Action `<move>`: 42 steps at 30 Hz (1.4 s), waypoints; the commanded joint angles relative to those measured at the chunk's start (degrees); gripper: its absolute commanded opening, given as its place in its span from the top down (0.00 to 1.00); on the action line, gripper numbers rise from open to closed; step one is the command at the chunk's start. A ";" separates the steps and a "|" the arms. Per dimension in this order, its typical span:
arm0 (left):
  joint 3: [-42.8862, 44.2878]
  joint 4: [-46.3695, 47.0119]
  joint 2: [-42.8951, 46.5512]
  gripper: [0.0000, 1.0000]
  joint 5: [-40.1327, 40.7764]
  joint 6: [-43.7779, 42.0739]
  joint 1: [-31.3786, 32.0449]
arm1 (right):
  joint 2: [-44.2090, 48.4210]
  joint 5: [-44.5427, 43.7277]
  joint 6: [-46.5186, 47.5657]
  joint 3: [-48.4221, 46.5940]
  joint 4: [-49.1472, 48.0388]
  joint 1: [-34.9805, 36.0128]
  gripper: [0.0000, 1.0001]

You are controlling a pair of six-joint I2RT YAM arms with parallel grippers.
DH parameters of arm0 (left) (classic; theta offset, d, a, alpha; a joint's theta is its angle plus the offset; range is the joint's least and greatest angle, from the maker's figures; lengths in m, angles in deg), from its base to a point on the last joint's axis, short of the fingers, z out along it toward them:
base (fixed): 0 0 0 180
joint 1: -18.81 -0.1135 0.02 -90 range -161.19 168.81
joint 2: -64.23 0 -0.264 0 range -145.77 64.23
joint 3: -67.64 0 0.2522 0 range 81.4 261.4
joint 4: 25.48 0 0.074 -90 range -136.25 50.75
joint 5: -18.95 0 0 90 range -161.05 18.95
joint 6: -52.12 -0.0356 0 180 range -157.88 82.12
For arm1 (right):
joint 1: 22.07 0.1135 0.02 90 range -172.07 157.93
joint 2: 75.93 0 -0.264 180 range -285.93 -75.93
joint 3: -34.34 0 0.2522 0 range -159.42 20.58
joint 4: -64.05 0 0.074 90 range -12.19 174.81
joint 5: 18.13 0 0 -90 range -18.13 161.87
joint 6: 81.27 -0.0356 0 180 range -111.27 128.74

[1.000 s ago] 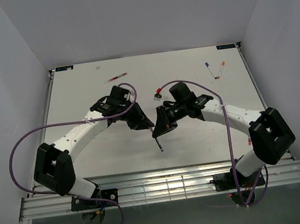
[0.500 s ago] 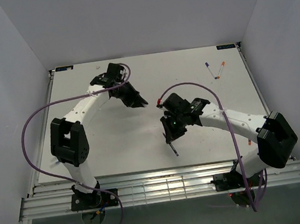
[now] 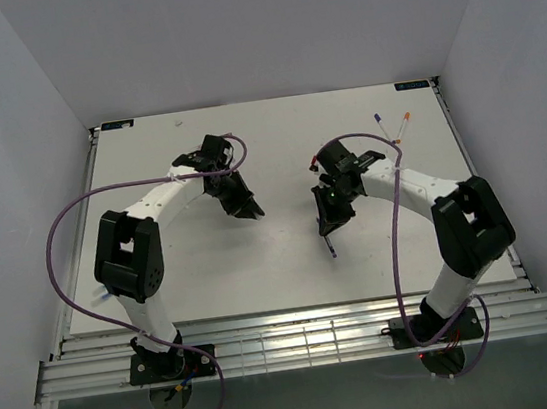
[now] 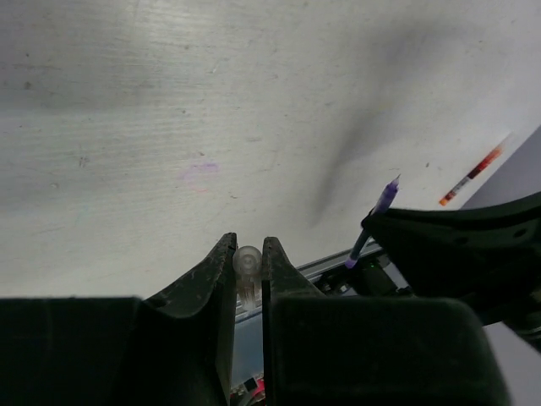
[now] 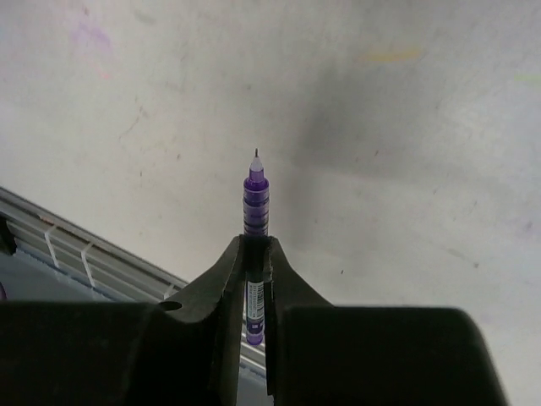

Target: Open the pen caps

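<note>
Pen cap (image 4: 247, 264), small and pale, sits pinched between the fingers of my left claw (image 4: 248, 245), off its pen. To the right, my right claw (image 5: 254, 245) is clamped on the barrel of the purple pen (image 5: 256, 190), its bare tip pointing out. Both claws hang apart over the middle of the table (image 3: 181, 267). One pen looks done. A blue-tipped pen (image 3: 380, 121) and an orange-tipped pen (image 3: 404, 124) lie at the far right, well apart from both claws; I judge their caps remain to be pulled.
</note>
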 commanded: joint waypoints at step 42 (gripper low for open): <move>-7.34 4.18 -2.79 0.50 15.39 -19.07 0.53 | -21.10 -6.93 -1.45 -23.71 0.96 -3.00 0.53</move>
